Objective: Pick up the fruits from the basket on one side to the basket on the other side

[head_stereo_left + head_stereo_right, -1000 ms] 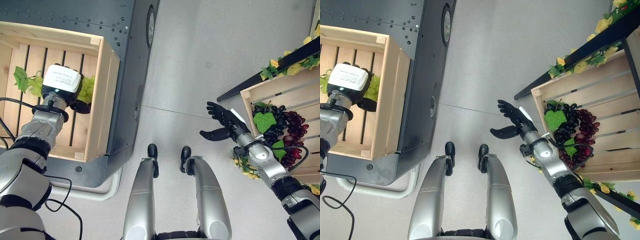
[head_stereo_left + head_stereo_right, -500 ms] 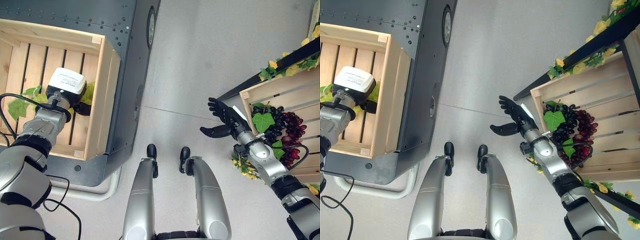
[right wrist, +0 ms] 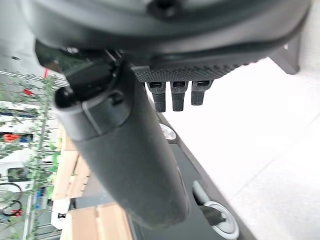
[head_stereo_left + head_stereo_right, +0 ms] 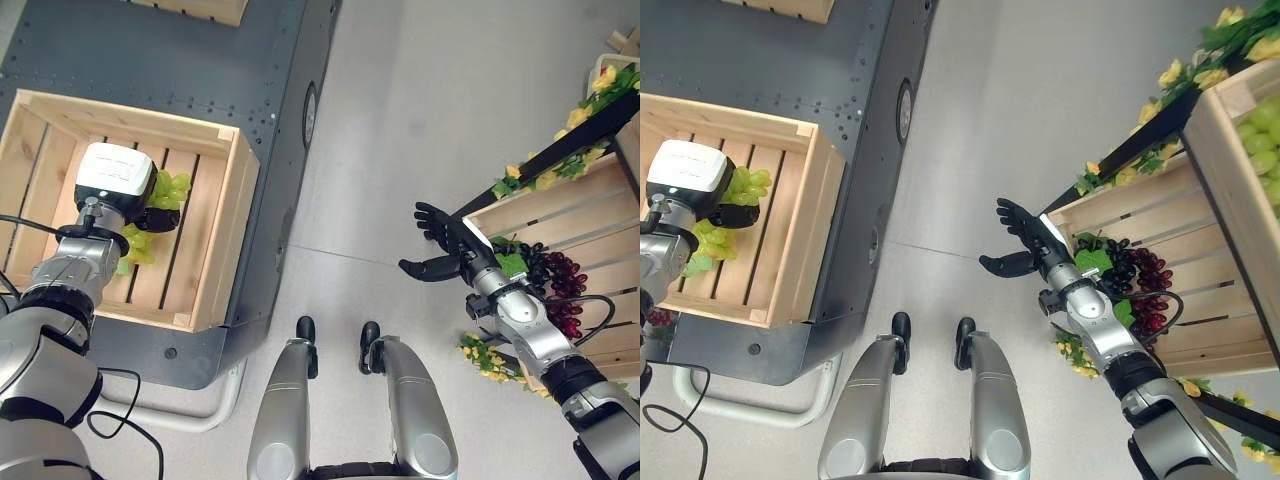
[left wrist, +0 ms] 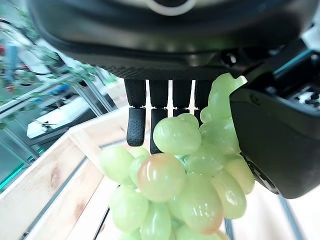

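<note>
Green grapes (image 5: 185,185) hang clasped in the left hand (image 4: 150,212) over the left crate (image 4: 225,240), frame left. Right hand (image 4: 440,250) spread empty beside the right crate (image 4: 560,215).

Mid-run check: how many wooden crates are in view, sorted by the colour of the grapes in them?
Crates with green grapes: 2, the left crate, where the left hand grips a green bunch, and the upper right crate.
Crates with dark grapes: 1, the lower right crate.
Crates with contents out of view: 1, the far crate.
Total: 4 crates.
</note>
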Tool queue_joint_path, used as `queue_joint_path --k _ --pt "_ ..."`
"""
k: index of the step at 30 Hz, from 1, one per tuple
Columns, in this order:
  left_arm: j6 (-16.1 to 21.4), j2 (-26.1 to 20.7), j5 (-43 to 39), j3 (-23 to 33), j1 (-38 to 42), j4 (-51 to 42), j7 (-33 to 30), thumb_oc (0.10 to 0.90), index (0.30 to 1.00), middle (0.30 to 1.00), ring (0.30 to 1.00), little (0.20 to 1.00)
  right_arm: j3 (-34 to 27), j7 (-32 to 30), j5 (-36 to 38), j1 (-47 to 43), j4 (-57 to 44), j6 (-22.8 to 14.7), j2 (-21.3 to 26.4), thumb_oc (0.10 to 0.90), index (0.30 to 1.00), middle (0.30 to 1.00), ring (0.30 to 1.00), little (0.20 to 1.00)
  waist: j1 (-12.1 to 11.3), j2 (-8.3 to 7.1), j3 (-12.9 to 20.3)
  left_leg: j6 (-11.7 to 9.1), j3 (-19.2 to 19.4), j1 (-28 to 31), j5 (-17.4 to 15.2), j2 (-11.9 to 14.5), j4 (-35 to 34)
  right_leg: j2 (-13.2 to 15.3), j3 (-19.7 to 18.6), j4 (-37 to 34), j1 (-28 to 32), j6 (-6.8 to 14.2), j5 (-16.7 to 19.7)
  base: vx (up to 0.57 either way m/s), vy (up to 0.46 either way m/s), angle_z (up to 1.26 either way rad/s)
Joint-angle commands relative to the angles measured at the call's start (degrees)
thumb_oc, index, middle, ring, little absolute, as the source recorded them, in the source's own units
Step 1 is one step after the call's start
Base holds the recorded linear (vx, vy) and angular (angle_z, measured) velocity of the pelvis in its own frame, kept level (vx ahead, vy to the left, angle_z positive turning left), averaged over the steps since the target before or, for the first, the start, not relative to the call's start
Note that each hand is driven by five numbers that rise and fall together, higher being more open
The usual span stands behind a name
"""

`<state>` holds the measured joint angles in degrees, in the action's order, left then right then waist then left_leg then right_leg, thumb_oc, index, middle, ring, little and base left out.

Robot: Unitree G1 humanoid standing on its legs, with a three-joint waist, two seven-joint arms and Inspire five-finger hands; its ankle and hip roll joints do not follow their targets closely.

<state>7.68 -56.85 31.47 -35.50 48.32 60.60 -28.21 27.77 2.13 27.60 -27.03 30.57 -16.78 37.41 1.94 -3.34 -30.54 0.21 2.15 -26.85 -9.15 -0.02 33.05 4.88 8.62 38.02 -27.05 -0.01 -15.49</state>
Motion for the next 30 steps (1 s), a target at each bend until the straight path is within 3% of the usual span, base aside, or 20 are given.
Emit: queue_joint_path --k 1,3,5,14,18,26,30 --pt "1.28 -4.84 -12.05 9.21 -0.23 -2.08 -4.77 0.400 0.300 0.300 0.300 0.300 -4.87 1.25 2.22 1.29 -5.09 -5.25 0.20 0.800 0.900 0.900 0.900 0.900 -0.80 2.13 4.77 0.61 2.24 5.23 -1.95 -2.90 -4.49 -0.41 -1.00 -8.66 5.69 0.09 4.11 0.04 -0.039 0.00" --pt "5.90 -2.96 -20.01 14.31 -3.24 -3.62 -2.20 0.400 0.300 0.300 0.300 0.300 -4.89 1.47 2.59 2.38 -5.15 -5.03 -1.05 0.800 0.900 0.900 0.900 0.900 -0.95 2.03 6.17 0.62 1.67 7.44 -1.95 -3.07 -5.97 -0.16 -0.80 -10.09 7.92 0.16 3.96 0.05 -0.040 -0.01" --pt "8.88 -1.17 -21.81 17.32 -5.57 -6.26 -0.03 0.400 0.300 0.300 0.300 0.300 -5.17 2.16 3.08 3.57 -4.93 -4.77 -2.30 0.800 0.900 0.900 0.900 0.900 -1.05 2.08 7.61 0.57 1.22 9.65 -1.79 -3.20 -7.81 -0.04 -0.84 -11.72 10.10 0.29 3.91 0.07 -0.026 -0.01" --pt "17.74 6.08 -40.45 27.49 -16.70 -21.31 7.13 0.400 0.300 0.300 0.300 0.300 -8.33 6.89 4.73 12.43 -6.62 -4.78 -6.10 0.800 0.900 0.900 0.900 0.900 -1.31 2.90 15.18 0.65 -1.07 21.08 1.13 -4.35 -20.70 -0.95 -0.95 -24.00 21.52 1.83 6.38 0.10 -0.016 0.03" --pt "19.52 8.53 -45.68 29.80 -18.58 -26.08 10.20 0.400 0.300 0.300 0.300 0.300 -8.78 7.85 5.92 12.88 -6.76 -3.95 -7.55 0.800 0.900 0.900 0.900 0.900 -1.28 3.30 18.26 0.53 -1.22 24.69 2.00 -4.18 -24.65 -1.57 -0.98 -27.93 25.06 2.03 7.54 0.08 -0.022 -0.06" --pt "18.98 11.32 -50.41 29.83 -18.69 -34.51 15.74 0.400 0.300 0.300 0.300 0.300 -8.31 8.20 6.12 11.19 -8.57 -1.70 -9.88 0.800 0.900 0.900 0.900 0.900 -1.70 3.87 23.06 0.24 -1.97 29.41 4.24 -3.67 -31.91 -2.27 -1.29 -34.30 29.52 2.49 10.27 0.04 -0.036 -0.02" --pt "18.22 12.09 -52.47 28.12 -16.96 -38.25 18.81 0.400 0.300 0.300 0.300 0.300 -7.86 8.85 7.47 8.95 -10.88 1.85 -10.32 0.800 0.900 0.900 0.900 0.900 -1.64 3.88 24.69 0.04 -2.30 31.04 5.69 -3.41 -35.40 -2.62 -1.51 -37.38 31.04 2.77 11.86 -0.01 -0.069 0.00"
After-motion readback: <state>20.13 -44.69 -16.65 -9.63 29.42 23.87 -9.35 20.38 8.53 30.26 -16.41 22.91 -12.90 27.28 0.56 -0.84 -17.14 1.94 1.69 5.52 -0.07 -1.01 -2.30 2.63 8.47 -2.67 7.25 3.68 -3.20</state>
